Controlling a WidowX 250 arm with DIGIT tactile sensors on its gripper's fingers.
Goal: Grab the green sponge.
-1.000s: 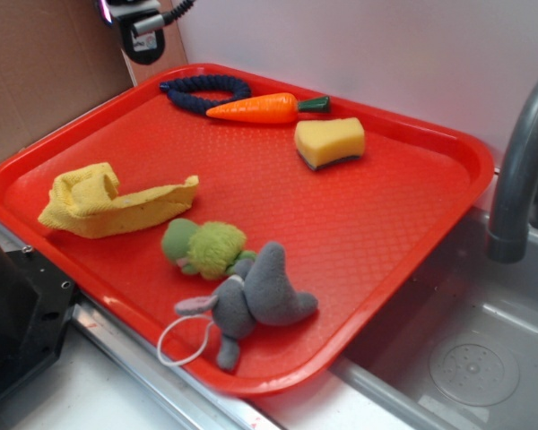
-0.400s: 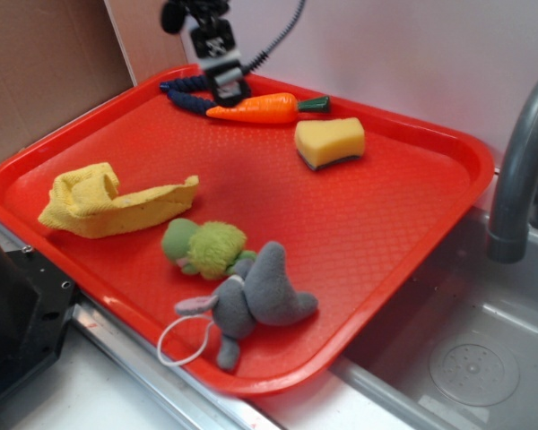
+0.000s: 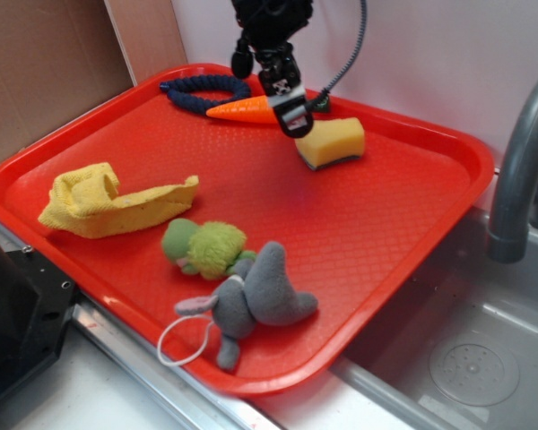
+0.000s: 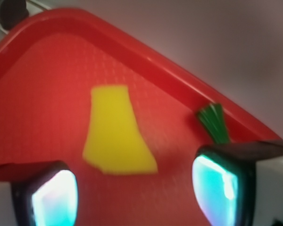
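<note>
Red tray [image 3: 403, 242] beside a sink, white wall behind. Sponge [image 3: 330, 141] lies at the tray's far side, yellow face up, just right of the carrot [image 3: 247, 109]. Gripper [image 3: 291, 112] hangs above the carrot's leafy end, near the sponge; fingers [image 4: 47, 195] spread apart, holding nothing. Wrist view: sponge [image 4: 114, 136] lies between them, untouched.
</note>
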